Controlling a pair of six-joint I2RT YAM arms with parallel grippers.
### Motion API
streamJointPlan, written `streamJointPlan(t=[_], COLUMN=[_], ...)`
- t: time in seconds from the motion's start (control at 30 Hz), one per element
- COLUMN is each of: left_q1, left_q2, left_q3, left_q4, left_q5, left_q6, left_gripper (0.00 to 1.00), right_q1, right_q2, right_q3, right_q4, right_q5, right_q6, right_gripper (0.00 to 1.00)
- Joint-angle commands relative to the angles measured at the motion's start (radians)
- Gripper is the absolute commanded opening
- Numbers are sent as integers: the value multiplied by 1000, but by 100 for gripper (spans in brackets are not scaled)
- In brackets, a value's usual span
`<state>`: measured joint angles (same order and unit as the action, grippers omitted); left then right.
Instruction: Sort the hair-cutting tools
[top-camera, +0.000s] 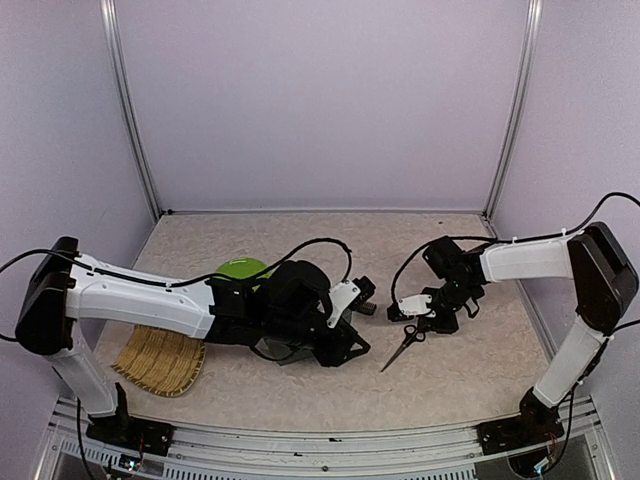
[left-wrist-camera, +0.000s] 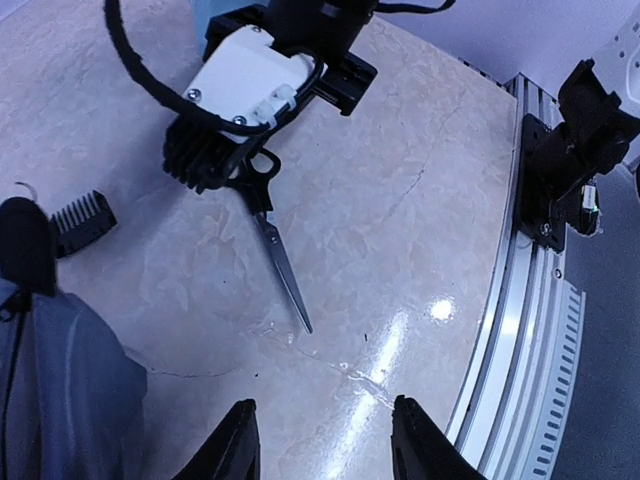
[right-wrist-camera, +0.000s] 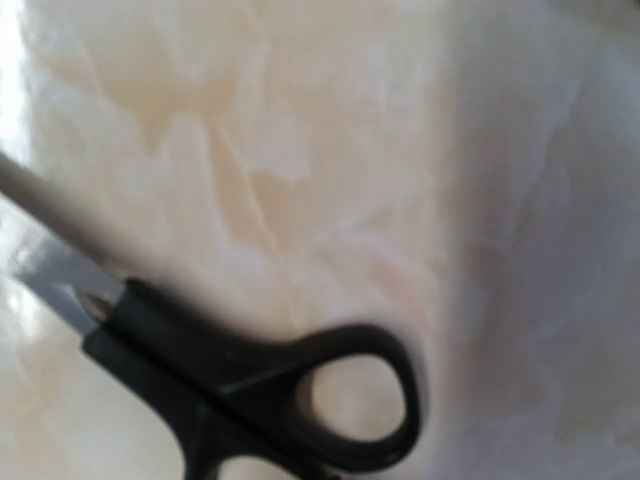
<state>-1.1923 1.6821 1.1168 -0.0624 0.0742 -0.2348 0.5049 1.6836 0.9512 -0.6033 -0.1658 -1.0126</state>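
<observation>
One pair of black-handled scissors (top-camera: 405, 345) lies on the table with its silver blades pointing toward the near edge. It also shows in the left wrist view (left-wrist-camera: 278, 255) and, close and blurred, in the right wrist view (right-wrist-camera: 300, 400). My right gripper (top-camera: 420, 325) is down right at the scissors' handle; its fingers are hidden, so its grip is unclear. My left gripper (left-wrist-camera: 325, 440) is open and empty above bare table, just short of the blade tip. The small black clipper guard (left-wrist-camera: 82, 222) lies left of the scissors. The clipper and the second pair of scissors are not in view.
A grey fabric pouch (left-wrist-camera: 60, 380) lies under my left wrist. A green plate (top-camera: 240, 268) and a wicker tray (top-camera: 160, 362) sit by my left arm. The table's metal front rail (left-wrist-camera: 530, 340) and the right arm's base (left-wrist-camera: 570, 150) are close by.
</observation>
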Motion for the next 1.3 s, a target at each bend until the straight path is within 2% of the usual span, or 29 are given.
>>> streamJointPlan(t=[0.0,0.3,0.43,0.67,0.83,1.13,1.27], left_q1=[-44,-87,-87,-85,-84,-84,-82], left_q2=[127,419,456,519,562,590,576], left_q3=[124,374,375,405,439,471,465], left_q4=[-64,-225,-207,-192,-206,-303,-310], left_q5=[-31,-194,-223,-182,-147,-200,-212], left_q6=[-8,-104,-129,-128,-129,-191,-186], left_gripper=[44,41,42,39,31,4,0], right_q1=[19,19,18,19,18,18,18], right_q2=[58,41,44,47,48,36,23], right_q3=[-101,-123,-128,-129,-128,-117,-104], right_q4=[-40,-28,-26,-19,-13,-17,-25], right_q5=[-62,-84,-88,-94,-90,-114,-129], right_q6=[32,44,51,60,70,92,103], right_gripper=[0,0,0,0,0,0,0])
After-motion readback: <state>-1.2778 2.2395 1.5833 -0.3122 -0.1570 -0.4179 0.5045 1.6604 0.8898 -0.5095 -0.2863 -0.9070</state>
